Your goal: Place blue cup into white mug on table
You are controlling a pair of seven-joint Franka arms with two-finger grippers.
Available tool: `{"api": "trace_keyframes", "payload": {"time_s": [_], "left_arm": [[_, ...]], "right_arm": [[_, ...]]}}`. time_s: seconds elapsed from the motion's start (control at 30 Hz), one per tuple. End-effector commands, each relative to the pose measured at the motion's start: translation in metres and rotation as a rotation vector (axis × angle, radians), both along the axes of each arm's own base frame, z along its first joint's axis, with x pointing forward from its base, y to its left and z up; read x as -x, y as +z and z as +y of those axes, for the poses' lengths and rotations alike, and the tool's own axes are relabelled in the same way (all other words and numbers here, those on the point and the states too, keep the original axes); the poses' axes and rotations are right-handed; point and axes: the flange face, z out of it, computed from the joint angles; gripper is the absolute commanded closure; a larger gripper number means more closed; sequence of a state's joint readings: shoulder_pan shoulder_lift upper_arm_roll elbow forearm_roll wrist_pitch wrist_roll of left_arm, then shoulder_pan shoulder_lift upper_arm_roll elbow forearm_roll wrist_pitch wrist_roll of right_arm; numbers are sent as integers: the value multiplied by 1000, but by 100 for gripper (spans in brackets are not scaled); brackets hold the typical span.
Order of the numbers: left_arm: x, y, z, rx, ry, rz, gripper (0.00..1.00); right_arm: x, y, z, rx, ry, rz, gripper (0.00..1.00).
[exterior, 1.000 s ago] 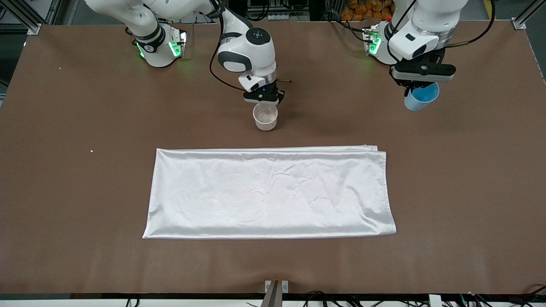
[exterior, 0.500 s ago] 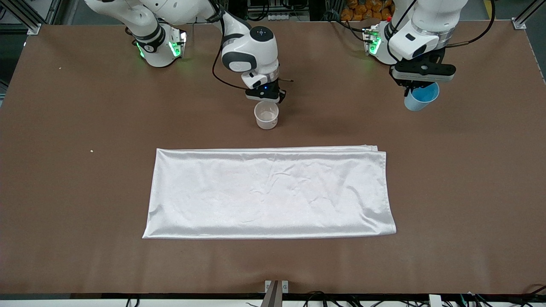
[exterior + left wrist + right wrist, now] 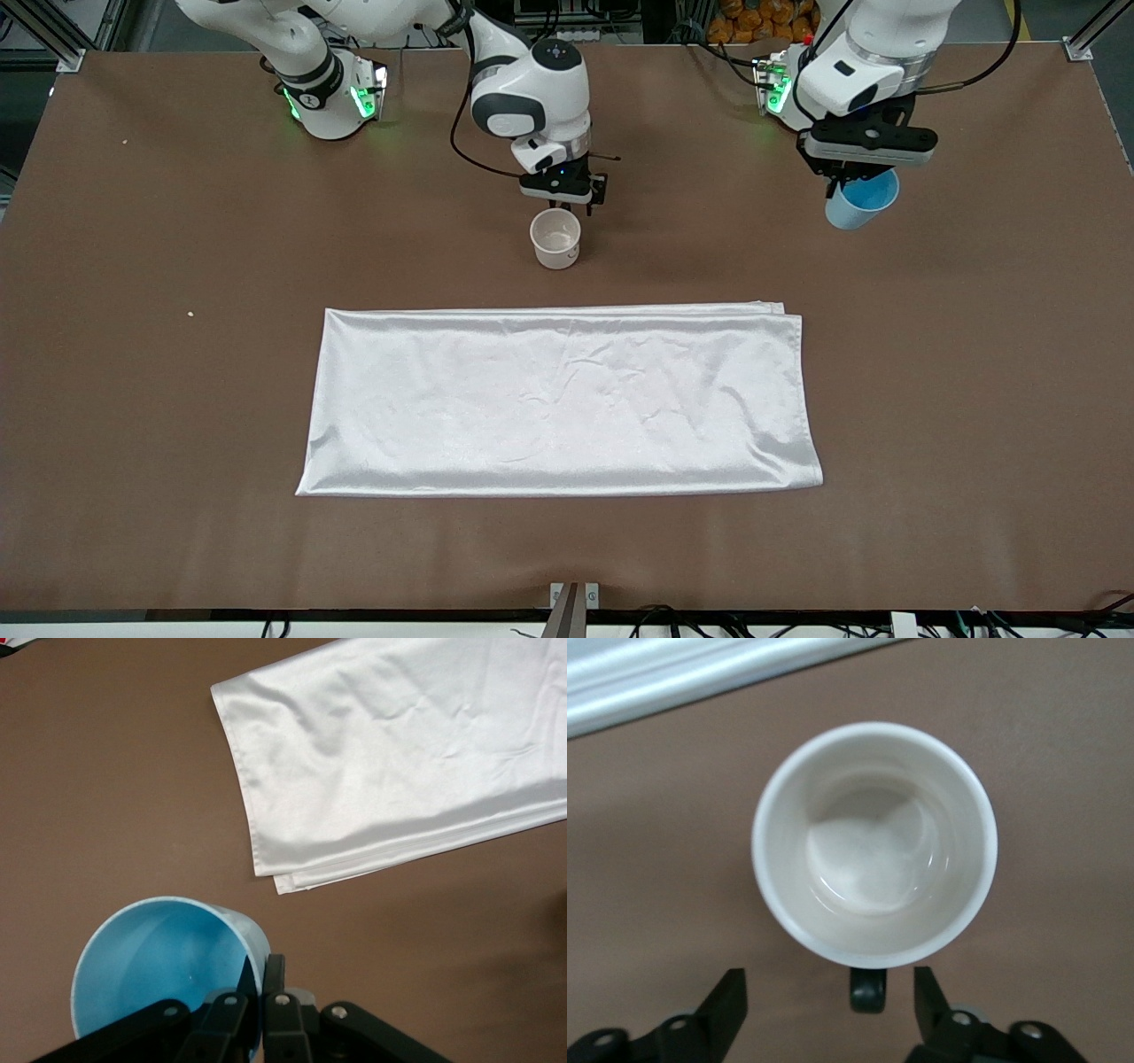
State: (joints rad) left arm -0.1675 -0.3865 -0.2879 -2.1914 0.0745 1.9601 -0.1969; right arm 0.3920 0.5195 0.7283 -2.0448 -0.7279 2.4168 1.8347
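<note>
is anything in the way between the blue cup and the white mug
Nothing on the table blocks it. The left claw holds the blue cup up over bare table. The right claw, open, is just behind the white mug, its fingers either side of the handle, clear of the opening.

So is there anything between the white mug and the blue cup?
No. In the front view only bare brown table lies between the white mug and the blue cup, which the left end effector holds up.

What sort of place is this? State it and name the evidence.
Most likely a robotics lab bench: two arms mounted at a brown-covered table, aluminium framing at its corners, and cables along the edge nearest the front camera.
</note>
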Motion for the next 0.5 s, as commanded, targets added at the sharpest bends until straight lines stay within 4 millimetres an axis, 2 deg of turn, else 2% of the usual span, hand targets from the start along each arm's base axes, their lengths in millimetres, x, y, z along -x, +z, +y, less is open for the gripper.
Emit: {"api": "trace_keyframes", "payload": {"time_s": [0.0,0.17,0.3,0.4,0.47], "left_arm": [[0,10,-34,32,30,-14,100],[3,14,-54,35,45,-9,100],[5,17,-67,38,49,-8,100],[5,20,-74,44,54,-11,100],[5,19,-80,46,55,-8,100]], "right_arm": [[-6,30,16,-3,-46,-8,0],[-15,48,24,-14,-65,-14,0],[-31,57,23,-26,-65,-25,0],[-53,60,14,-25,-60,-30,0],[-75,62,6,-22,-63,-29,0]]}}
